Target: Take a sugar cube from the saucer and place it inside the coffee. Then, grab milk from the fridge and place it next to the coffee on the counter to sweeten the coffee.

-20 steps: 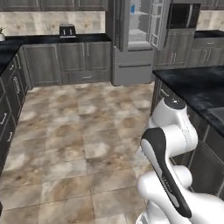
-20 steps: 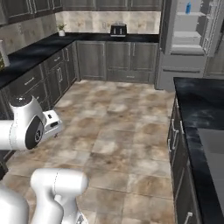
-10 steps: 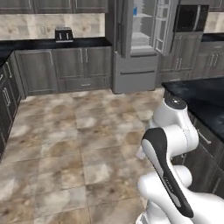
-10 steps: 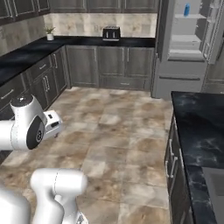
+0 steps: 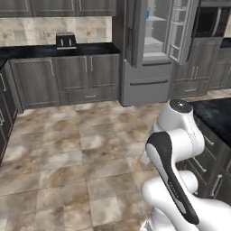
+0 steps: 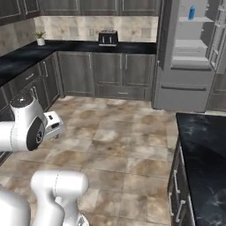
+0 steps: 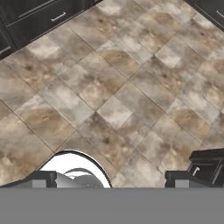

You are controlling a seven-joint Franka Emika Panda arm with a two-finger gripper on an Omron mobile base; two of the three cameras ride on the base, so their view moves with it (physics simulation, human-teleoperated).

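The milk [image 6: 191, 12] stands on an upper shelf inside the fridge [image 6: 187, 62], whose doors hang open at the far end of the room. A stretch of tiled floor [image 6: 119, 137] lies between the robot and it. The counter [image 6: 207, 159] runs along the right, with a toaster [image 6: 107, 38] and a potted plant [image 6: 40, 37] on the far worktop. The gripper [image 7: 109, 179] points down at the floor, jaws spread wide with nothing between them.

My fingertips [image 7: 43, 178] barely poke up at the bottom of the hand view, their lower parts cut off. The fridge [image 6: 190, 57] runs off the top edge in both base views, and the milk [image 6: 191, 12] on its upper shelf is too small to show any detail.
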